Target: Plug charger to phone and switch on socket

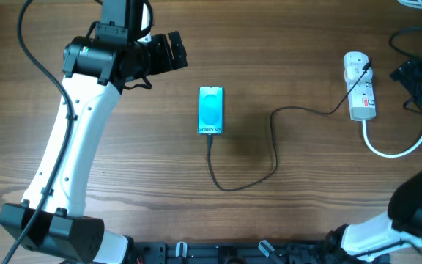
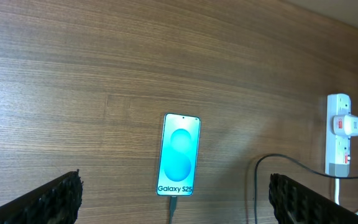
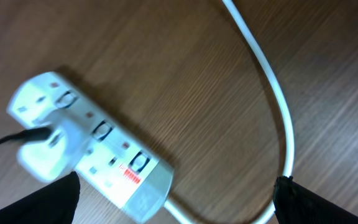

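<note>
The phone (image 1: 211, 110) lies flat mid-table, its cyan screen up and its white lettered band toward the near edge. The charger's thin black cable (image 1: 269, 147) loops from the phone's near end to a white plug (image 1: 357, 67) seated in the socket (image 1: 361, 99). In the left wrist view the connector (image 2: 173, 203) sits at the phone's (image 2: 179, 154) lower end. My left gripper (image 2: 174, 186) hangs open behind and to the left of the phone, holding nothing. Just right of the socket, my right gripper (image 1: 415, 82) is open too. The right wrist view shows the socket (image 3: 104, 155) slightly blurred between its fingers (image 3: 48, 202).
A thick white cable (image 1: 394, 150) curves from the socket's near end toward the right edge; it also arcs through the right wrist view as the white cable (image 3: 278, 106). White cables (image 1: 405, 37) lie at the back right corner. The left arm (image 1: 72, 147) spans the table's left side.
</note>
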Available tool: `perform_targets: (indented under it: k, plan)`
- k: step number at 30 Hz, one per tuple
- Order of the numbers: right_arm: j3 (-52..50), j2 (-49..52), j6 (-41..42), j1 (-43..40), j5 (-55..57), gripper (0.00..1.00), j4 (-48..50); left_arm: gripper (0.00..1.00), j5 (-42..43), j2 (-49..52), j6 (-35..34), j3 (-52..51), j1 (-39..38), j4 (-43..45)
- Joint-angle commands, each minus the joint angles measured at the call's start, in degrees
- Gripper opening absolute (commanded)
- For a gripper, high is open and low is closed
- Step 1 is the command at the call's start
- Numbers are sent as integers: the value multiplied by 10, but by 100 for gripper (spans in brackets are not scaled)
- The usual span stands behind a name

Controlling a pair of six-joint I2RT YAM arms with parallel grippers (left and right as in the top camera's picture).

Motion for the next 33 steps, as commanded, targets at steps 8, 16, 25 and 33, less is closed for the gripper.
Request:
perform_targets:
  k: [8, 16, 25, 33]
  plan:
    - [-4, 129, -96, 0, -100, 100, 48, 100, -8, 3, -5, -3, 2, 1]
    - [-5, 162, -96, 0, -105, 100, 87, 100, -8, 3, -5, -3, 2, 1]
    - [-5, 183, -82, 0, -103, 100, 125, 100, -8, 3, -5, -3, 1, 1]
    - [-5, 183, -82, 1, -95, 100, 150, 100, -8, 3, -5, -3, 1, 1]
